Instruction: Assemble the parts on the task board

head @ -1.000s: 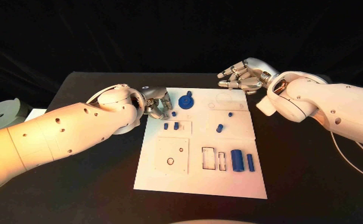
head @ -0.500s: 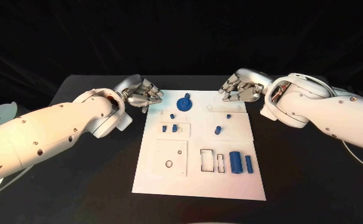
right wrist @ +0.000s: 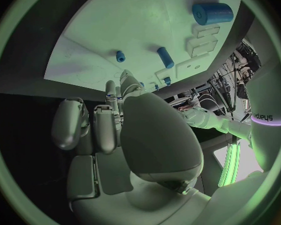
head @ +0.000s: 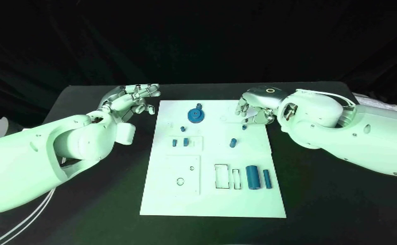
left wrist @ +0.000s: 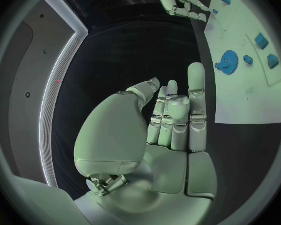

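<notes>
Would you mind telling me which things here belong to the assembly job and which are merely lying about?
Belonging to the job:
- white rectangular task board
- blue gear-shaped part
- large blue cylinder
- slim blue bar
- small blue peg
- left hand, holding nothing
- right hand, over the board's far right corner

Just there:
- black table
- black backdrop

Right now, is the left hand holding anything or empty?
Empty. The left hand holds nothing: fingers extended side by side, off the task board, over the black table.
</notes>
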Motion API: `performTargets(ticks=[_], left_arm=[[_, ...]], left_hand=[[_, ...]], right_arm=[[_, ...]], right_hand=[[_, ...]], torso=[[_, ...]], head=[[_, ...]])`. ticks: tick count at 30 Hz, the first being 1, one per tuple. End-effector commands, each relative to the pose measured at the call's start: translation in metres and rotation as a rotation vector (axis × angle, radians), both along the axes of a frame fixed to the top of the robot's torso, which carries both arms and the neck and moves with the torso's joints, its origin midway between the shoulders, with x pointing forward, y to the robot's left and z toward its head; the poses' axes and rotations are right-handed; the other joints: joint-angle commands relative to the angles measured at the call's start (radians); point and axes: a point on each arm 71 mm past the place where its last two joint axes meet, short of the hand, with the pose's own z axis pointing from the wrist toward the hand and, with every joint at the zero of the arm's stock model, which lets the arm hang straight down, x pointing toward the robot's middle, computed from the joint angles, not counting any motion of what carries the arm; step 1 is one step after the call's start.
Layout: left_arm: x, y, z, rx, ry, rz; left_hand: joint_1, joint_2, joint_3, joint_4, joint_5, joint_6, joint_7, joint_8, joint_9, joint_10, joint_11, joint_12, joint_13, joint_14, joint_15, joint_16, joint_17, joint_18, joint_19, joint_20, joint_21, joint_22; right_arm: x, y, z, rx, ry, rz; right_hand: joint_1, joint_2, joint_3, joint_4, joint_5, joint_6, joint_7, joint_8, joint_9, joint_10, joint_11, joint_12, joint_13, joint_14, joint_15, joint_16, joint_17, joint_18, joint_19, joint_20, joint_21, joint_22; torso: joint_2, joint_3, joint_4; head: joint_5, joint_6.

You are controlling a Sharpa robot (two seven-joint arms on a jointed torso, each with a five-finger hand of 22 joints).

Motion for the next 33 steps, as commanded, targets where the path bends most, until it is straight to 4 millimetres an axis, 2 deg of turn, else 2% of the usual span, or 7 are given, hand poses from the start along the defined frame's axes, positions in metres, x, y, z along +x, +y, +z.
performTargets(ticks=[1,5,12,19,21,27,33], left_arm=[[-0.001,0.001,0.002,-0.128,0.019,0.022],[-0.002,0.002,0.002,-0.131,0.019,0.025],[-0.002,0.004,0.002,-0.129,0.021,0.031],[-0.002,0.006,0.002,-0.125,0.020,0.038],[-0.002,0.006,0.001,-0.125,0.021,0.038],[-0.002,0.006,0.001,-0.117,0.019,0.035],[-0.001,0.007,0.001,-0.112,0.023,0.036]], left_hand=[[-0.003,0.000,-0.010,-0.002,0.001,0.002,-0.007,0.006,-0.001,0.003,-0.003,0.008,0.002,-0.009,-0.002,-0.004,-0.003,0.011,-0.009,0.000,-0.003,-0.001],[0.000,0.001,-0.012,-0.004,0.002,0.002,-0.007,0.006,-0.001,0.002,-0.003,0.011,0.002,-0.010,-0.003,-0.004,-0.005,0.011,-0.009,0.000,-0.004,-0.002],[0.005,0.002,-0.016,-0.008,0.002,0.002,-0.007,0.007,-0.001,-0.001,-0.004,0.016,0.004,-0.012,-0.004,-0.004,-0.009,0.011,-0.009,-0.001,-0.006,-0.003],[0.010,0.002,-0.019,-0.012,0.003,0.000,-0.007,0.007,-0.002,-0.004,-0.004,0.019,0.005,-0.013,-0.004,-0.004,-0.012,0.011,-0.008,-0.001,-0.008,-0.005],[0.011,0.002,-0.020,-0.013,0.003,-0.001,-0.007,0.007,-0.002,-0.005,-0.003,0.020,0.005,-0.014,-0.004,-0.004,-0.013,0.011,-0.008,-0.001,-0.008,-0.005],[0.013,0.003,-0.021,-0.015,0.003,-0.002,-0.006,0.007,-0.002,-0.008,-0.003,0.022,0.006,-0.014,-0.004,-0.005,-0.015,0.011,-0.008,-0.002,-0.009,-0.005],[0.017,0.003,-0.024,-0.018,0.003,-0.006,-0.005,0.006,-0.002,-0.012,-0.002,0.025,0.007,-0.016,-0.003,-0.004,-0.017,0.010,-0.008,-0.001,-0.011,-0.006]], right_arm=[[-0.001,-0.001,-0.004,-0.115,-0.017,-0.019],[-0.003,0.000,-0.006,-0.132,-0.005,-0.019],[-0.005,-0.001,-0.010,-0.151,0.017,-0.021],[-0.010,0.002,-0.017,-0.145,0.042,-0.006],[-0.010,0.003,-0.018,-0.142,0.045,-0.002],[-0.011,0.005,-0.020,-0.132,0.053,0.007],[-0.011,0.007,-0.022,-0.124,0.063,0.015]], right_hand=[[-0.010,-0.009,0.009,-0.001,-0.005,-0.002,-0.004,-0.007,-0.001,-0.002,-0.001,-0.005,-0.009,0.057,-0.007,-0.007,0.023,0.011,-0.003,-0.008,-0.006,-0.005],[-0.021,-0.014,0.016,-0.002,-0.007,-0.002,-0.005,-0.007,-0.001,-0.005,-0.001,-0.009,-0.024,0.057,-0.009,-0.014,0.016,0.012,-0.004,-0.009,-0.011,-0.010],[-0.034,-0.018,0.025,-0.002,-0.009,0.002,-0.006,-0.005,0.000,-0.005,-0.001,-0.010,-0.039,0.056,-0.010,-0.020,0.010,0.013,-0.004,-0.010,-0.016,-0.015],[-0.035,-0.017,0.038,-0.004,-0.008,0.008,-0.008,-0.004,0.000,0.000,-0.003,-0.010,-0.051,0.056,-0.011,-0.023,0.006,0.013,-0.004,-0.011,-0.018,-0.018],[-0.034,-0.016,0.046,-0.005,-0.009,0.010,-0.008,-0.004,0.000,0.002,-0.004,-0.009,-0.057,0.056,-0.012,-0.025,0.004,0.014,-0.004,-0.012,-0.019,-0.019],[-0.020,-0.007,0.084,-0.010,-0.014,0.017,-0.009,-0.004,0.001,0.010,-0.005,-0.010,-0.077,0.057,-0.015,-0.024,0.003,0.013,-0.001,-0.015,-0.021,-0.019],[-0.004,0.005,0.150,-0.018,-0.051,0.028,-0.010,-0.003,0.002,0.023,-0.006,-0.010,-0.104,0.058,-0.017,-0.024,0.001,0.013,0.002,-0.017,-0.022,-0.018]], torso=[[0.001,0.0000,-0.0007],[0.001,-0.0006,0.0002],[0.001,0.0005,0.0014],[0.000,0.0007,-0.0019],[0.001,0.0011,-0.0001],[0.001,0.0007,0.0006],[0.001,0.0005,-0.0003]], head=[[0.000,0.000],[-0.001,0.000],[-0.002,-0.001],[0.002,-0.001],[0.001,-0.001],[0.001,-0.001],[0.003,-0.001]])
